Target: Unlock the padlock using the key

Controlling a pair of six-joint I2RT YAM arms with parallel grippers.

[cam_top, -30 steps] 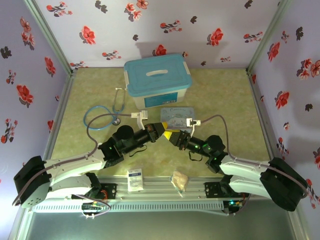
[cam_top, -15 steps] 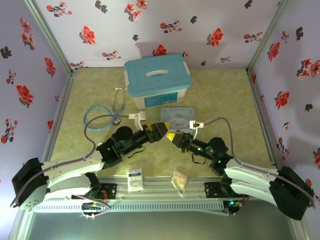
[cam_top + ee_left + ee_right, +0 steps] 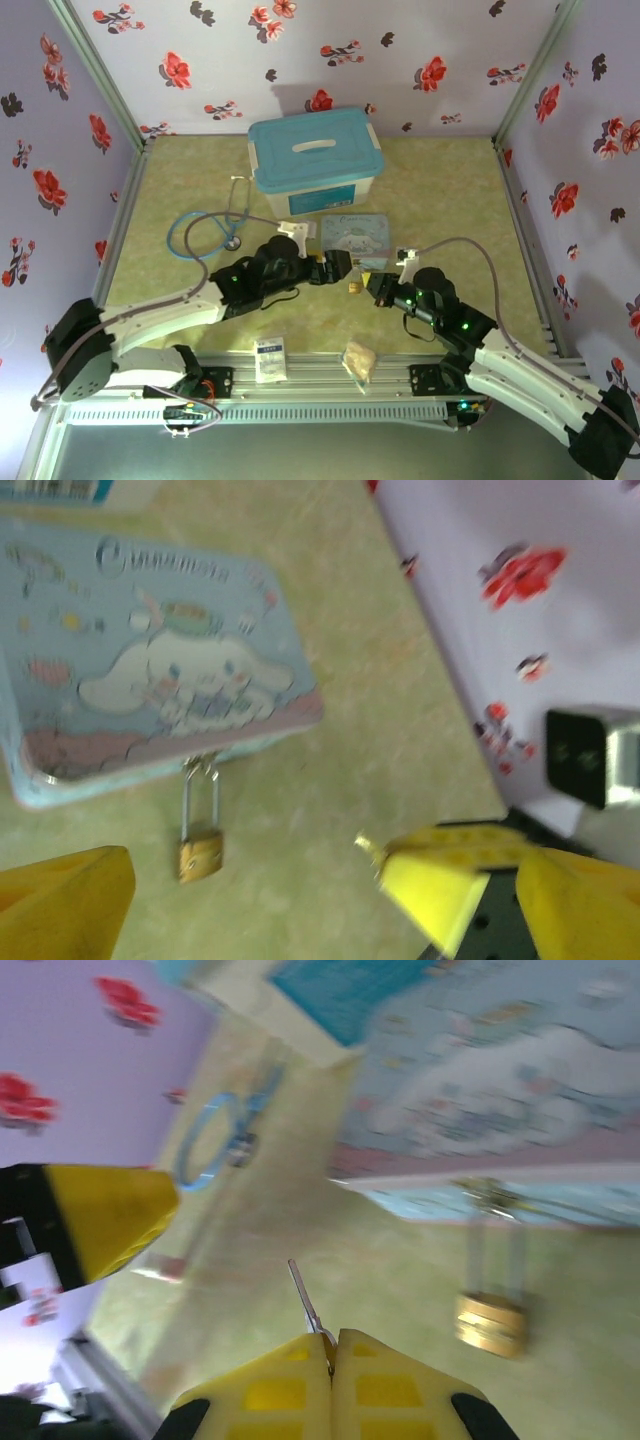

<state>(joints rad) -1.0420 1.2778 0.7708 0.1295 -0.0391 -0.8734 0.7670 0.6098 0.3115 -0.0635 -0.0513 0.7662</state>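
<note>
The left gripper [image 3: 337, 267] hangs over the green table [image 3: 450, 200], its yellow fingers spread wide and holding nothing. Just to its right lies the padlock [image 3: 200, 852], its shackle meeting the near edge of the cartoon tin [image 3: 150, 670]. The right gripper [image 3: 331, 1352] pinches the key [image 3: 305, 1303], which is near the padlock but not touching it.
</note>
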